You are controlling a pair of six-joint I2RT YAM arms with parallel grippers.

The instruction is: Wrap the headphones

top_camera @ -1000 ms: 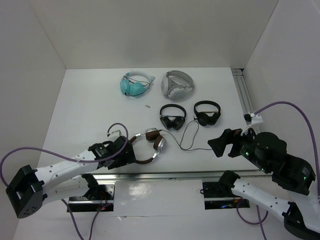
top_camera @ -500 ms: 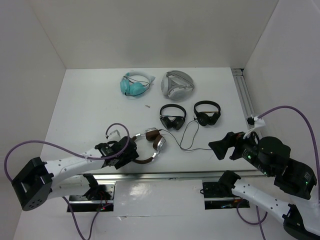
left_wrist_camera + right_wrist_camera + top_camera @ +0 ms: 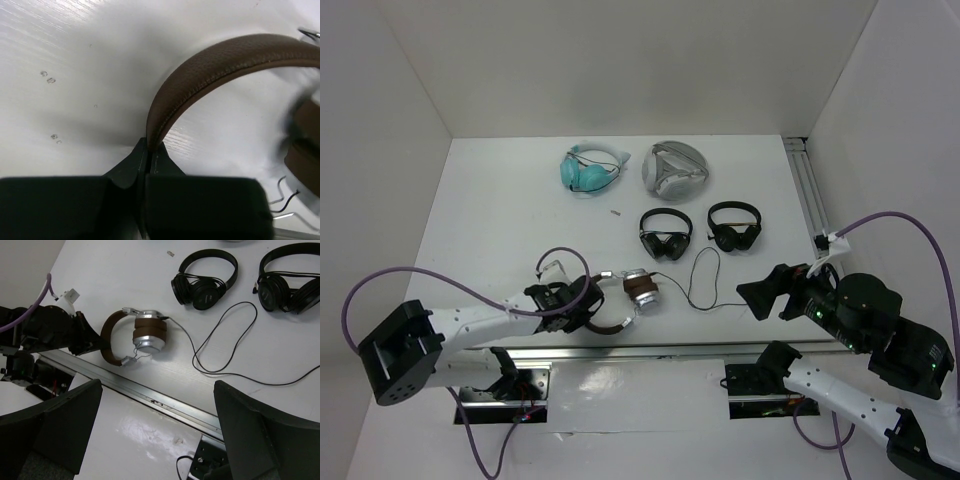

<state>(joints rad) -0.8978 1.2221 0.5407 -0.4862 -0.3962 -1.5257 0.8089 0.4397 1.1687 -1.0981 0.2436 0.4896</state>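
The headphones (image 3: 632, 292) lie near the table's front edge, with a brown headband (image 3: 210, 70), silver earcups and brown pads (image 3: 149, 335). Their thin black cable (image 3: 256, 315) trails loose to the right in a loop. My left gripper (image 3: 582, 302) is shut on the headband's left curve, the band pinched between the fingertips (image 3: 150, 146). My right gripper (image 3: 756, 295) hovers open to the right of the cable, well above the table, with nothing between its fingers (image 3: 60, 425).
Two small black headphones (image 3: 665, 235) (image 3: 734, 226) lie just behind the cable. A teal pair (image 3: 588, 170) and a grey round case (image 3: 674, 170) sit further back. A metal rail (image 3: 720, 350) runs along the near edge, another (image 3: 807, 190) along the right wall.
My left gripper went from open around the headband to shut on it. The headphones shifted a little to the right and turned. The right arm drifted slightly down and then held still.
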